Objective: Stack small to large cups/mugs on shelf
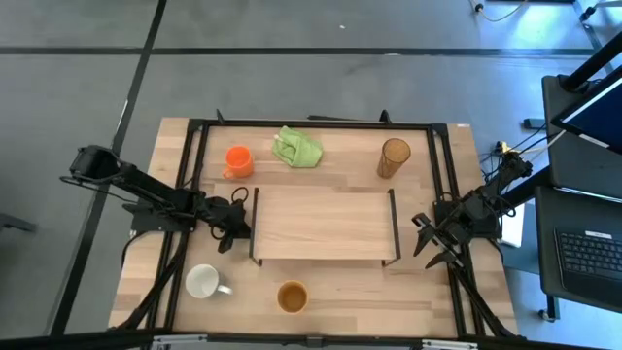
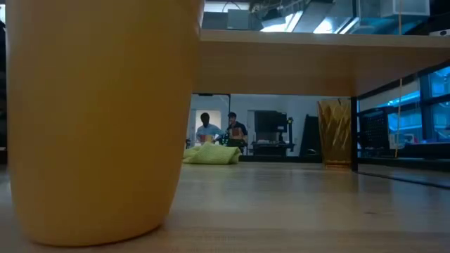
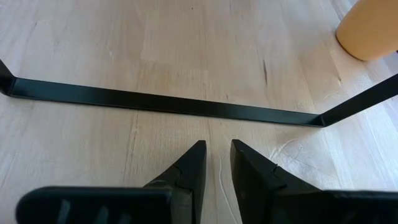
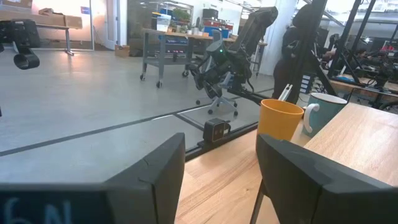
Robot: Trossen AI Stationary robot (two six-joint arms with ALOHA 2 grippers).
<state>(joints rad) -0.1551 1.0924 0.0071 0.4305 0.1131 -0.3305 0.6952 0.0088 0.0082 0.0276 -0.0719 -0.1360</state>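
Observation:
The shelf (image 1: 324, 226) stands mid-table on black end frames. The orange mug (image 1: 238, 160) and the amber tumbler (image 1: 394, 157) stand upright on the table behind it. The white mug (image 1: 203, 281) and the tan-brown cup (image 1: 292, 297) stand upright in front of it. The cup fills the low view's left (image 2: 98, 119). My left gripper (image 1: 228, 228) hovers at the shelf's left end, its fingers (image 3: 217, 168) a narrow gap apart, empty, above the frame's foot bar (image 3: 168, 102). My right gripper (image 1: 432, 248) is open and empty (image 4: 221, 180) at the shelf's right end.
A crumpled green cloth (image 1: 297, 148) lies on the table behind the shelf, between the orange mug and the tumbler. Black rails (image 1: 311, 123) run along the table's edges. People stand in the room beyond the table (image 2: 218, 130).

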